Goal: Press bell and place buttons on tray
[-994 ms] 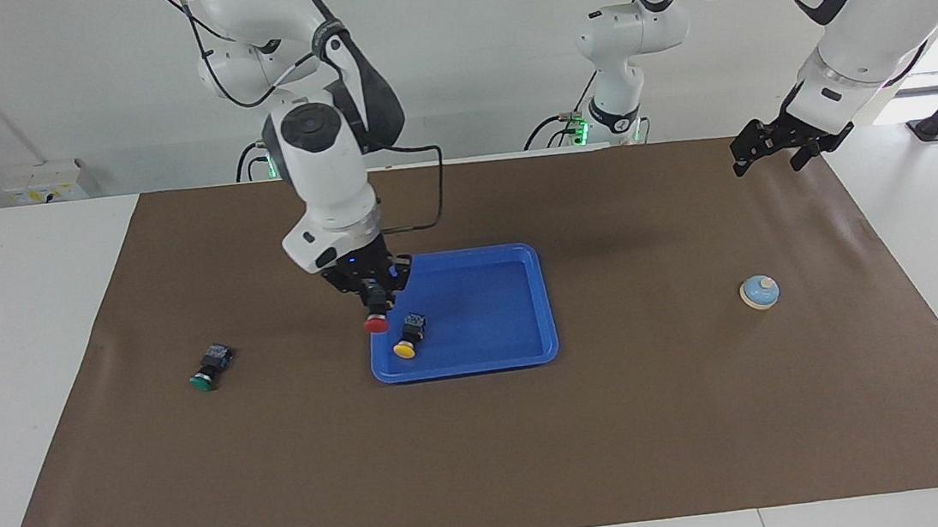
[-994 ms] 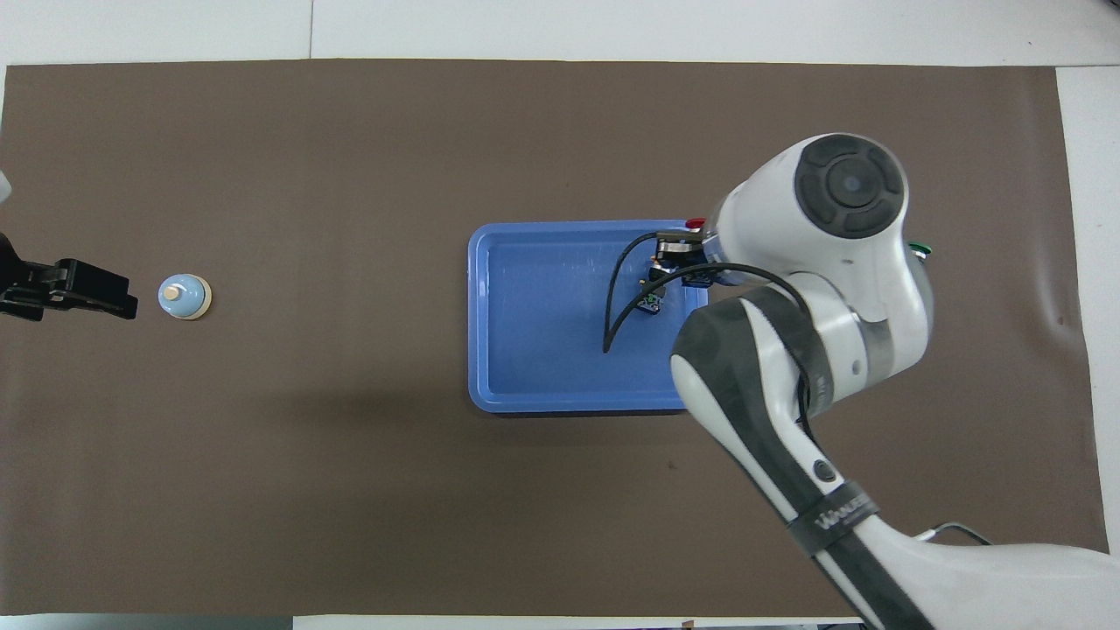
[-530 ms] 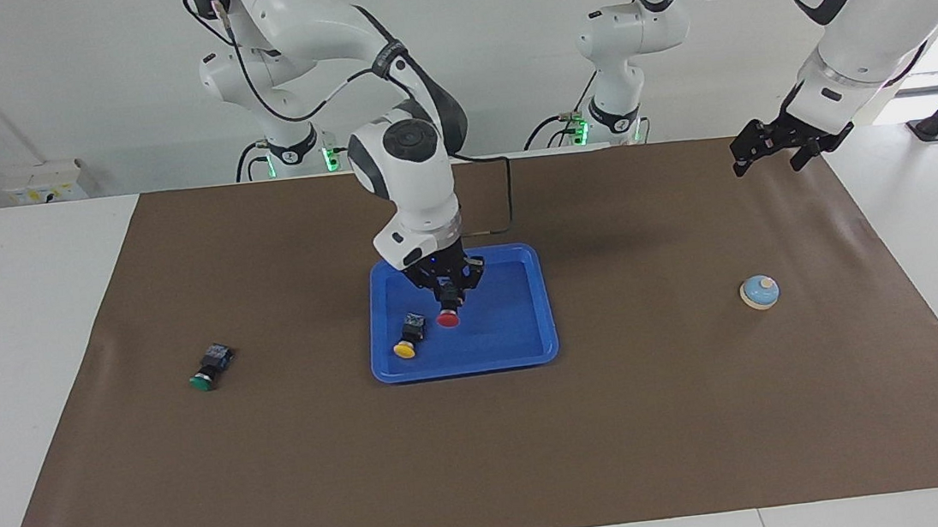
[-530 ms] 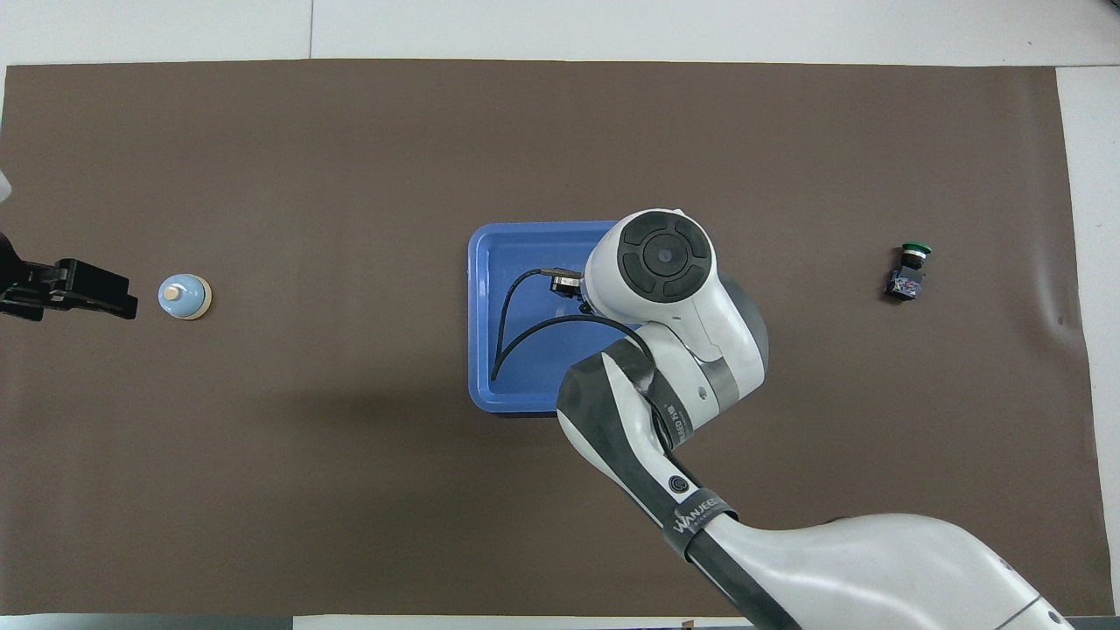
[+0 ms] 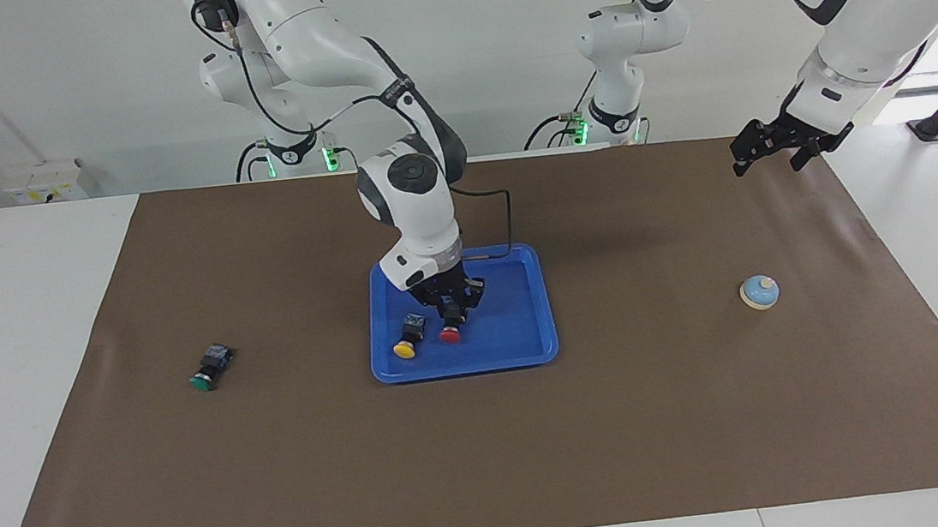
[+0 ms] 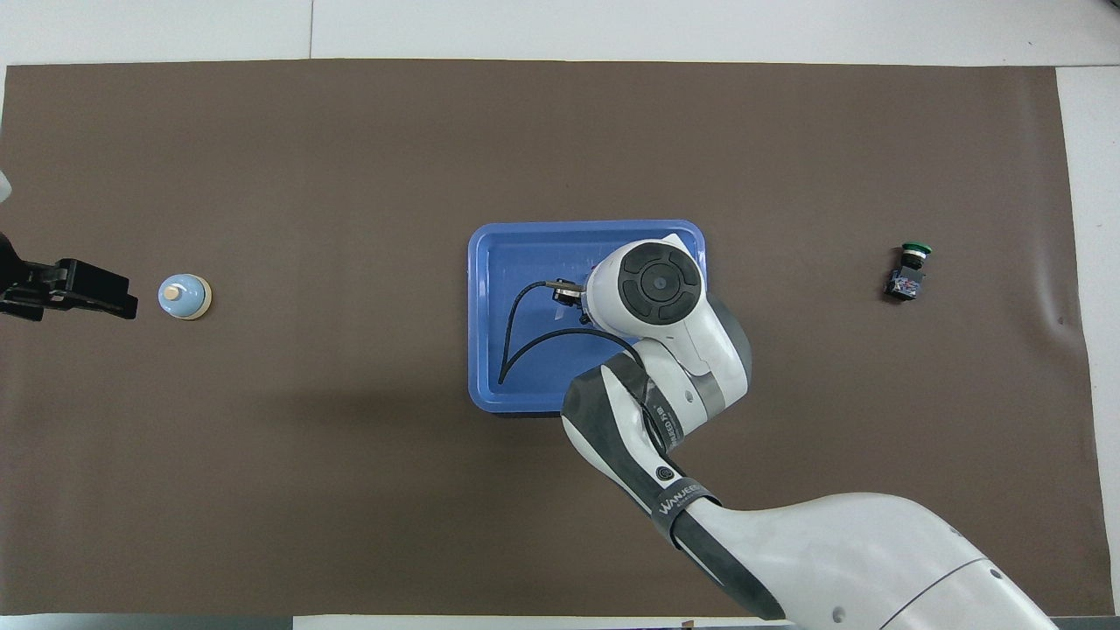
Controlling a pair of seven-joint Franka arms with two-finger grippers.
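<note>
The blue tray [image 5: 529, 352] [image 6: 490, 262] lies mid-table. My right gripper [image 5: 450, 315] is low inside it, shut on the black body of the red button [image 5: 451, 335], whose cap touches or nearly touches the tray floor. The yellow button [image 5: 406, 344] lies in the tray just beside it. In the overhead view my right wrist hides both. The green button [image 5: 209, 368] [image 6: 908, 269] lies on the mat toward the right arm's end. The light blue bell [image 5: 758, 291] [image 6: 184, 297] stands toward the left arm's end. My left gripper [image 5: 767, 166] [image 6: 114, 297] waits open in the air near the bell.
A brown mat [image 5: 489, 468] covers most of the white table. A black cable [image 6: 516, 341] loops from my right wrist over the tray. A third, idle arm base [image 5: 618, 111] stands at the robots' edge.
My right gripper carried the red button from the tray's rim in over the tray, then lowered it beside the yellow button. The left arm has stayed still.
</note>
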